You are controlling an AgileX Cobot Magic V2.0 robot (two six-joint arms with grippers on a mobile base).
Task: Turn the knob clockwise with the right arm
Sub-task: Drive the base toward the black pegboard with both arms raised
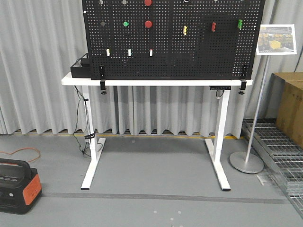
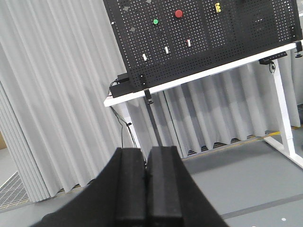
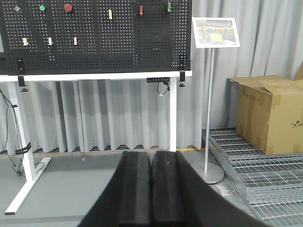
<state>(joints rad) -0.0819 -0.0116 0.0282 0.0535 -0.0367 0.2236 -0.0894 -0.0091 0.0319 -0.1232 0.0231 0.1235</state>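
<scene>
Our right claw [image 3: 150, 189] sits low in the right wrist view, its two black fingers pressed together on nothing, and our left claw [image 2: 147, 189] is likewise pressed together and bare. The knob must be one of the round fittings on the upright pegboard [image 3: 142, 42] clamped to the white table [image 3: 94, 75]. A grey round fitting [image 3: 17, 8], a green round fitting [image 3: 42, 7] and a red round fitting [image 3: 67, 7] stand in a row near its top left, and we cannot tell which is the knob. All three lie well apart from the right claw: ahead, high and off to its left. We judge the knob's axis points straight out of the board toward us, so the right claw would have to spread, rise, swing left and meet it head-on. Neither arm looks clearly nearer; the task names the right
</scene>
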